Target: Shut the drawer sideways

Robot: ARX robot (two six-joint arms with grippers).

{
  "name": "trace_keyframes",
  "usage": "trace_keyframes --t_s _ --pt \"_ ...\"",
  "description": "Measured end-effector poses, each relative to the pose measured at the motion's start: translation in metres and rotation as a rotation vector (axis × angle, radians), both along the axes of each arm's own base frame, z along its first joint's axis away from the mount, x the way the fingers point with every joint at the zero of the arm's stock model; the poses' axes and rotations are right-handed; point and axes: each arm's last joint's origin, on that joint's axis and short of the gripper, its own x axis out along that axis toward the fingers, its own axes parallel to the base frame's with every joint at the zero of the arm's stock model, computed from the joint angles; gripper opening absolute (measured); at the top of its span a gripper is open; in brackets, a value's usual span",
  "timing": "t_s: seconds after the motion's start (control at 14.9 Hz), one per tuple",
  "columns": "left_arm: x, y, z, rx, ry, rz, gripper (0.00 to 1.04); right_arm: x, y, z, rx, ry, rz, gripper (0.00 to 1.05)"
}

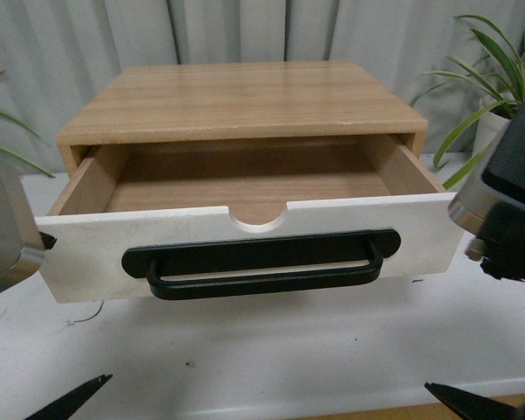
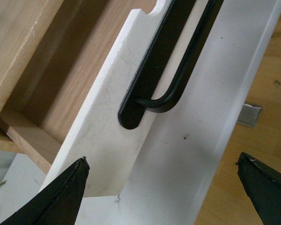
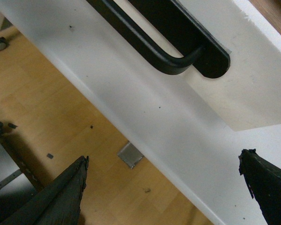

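front: drawer (image 1: 350, 219) open, empty, light-wood sides, in wood cabinet (image 1: 245, 96) on white tabletop (image 1: 289, 350); L arm (image 1: 4, 249) + R arm (image 1: 507, 192) flank its ends, prob. for side push | L wrist: L jaws wide, empty, near scuffed white panel end; matte blk bar handle (image 2: 143, 84) | R wrist: R jaws wide, empty, near other handle end

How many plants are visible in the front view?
2: one plant in a white pot right of the cabinet; leaves of another at the left edge. More may be hidden.
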Motion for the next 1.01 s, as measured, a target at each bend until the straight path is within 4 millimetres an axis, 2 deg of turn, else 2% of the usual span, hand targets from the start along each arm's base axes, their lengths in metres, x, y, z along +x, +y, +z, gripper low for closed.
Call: trace_keyframes --t_s 0.27,0.47,0.67,0.81,1.01 --pt "0.018 -0.003 -0.007 0.087 0.015 0.001 0.98 0.03 0.011 0.006 -0.026 -0.01 0.033 0.98" --pt "0.033 -0.006 -0.013 0.123 0.019 0.011 0.98 0.047 0.015 -0.002 -0.039 0.016 0.039 0.98" --pt "0.051 -0.01 -0.012 0.14 -0.011 0.052 0.98 0.064 0.016 0.001 -0.032 -0.006 0.029 0.98" --pt "0.068 -0.014 -0.009 0.152 -0.037 0.086 0.98 0.08 0.018 0.005 -0.017 -0.034 0.021 0.98" --pt "0.107 -0.023 -0.007 0.181 -0.064 0.143 0.98 0.116 0.023 -0.003 -0.011 -0.03 0.004 0.98"
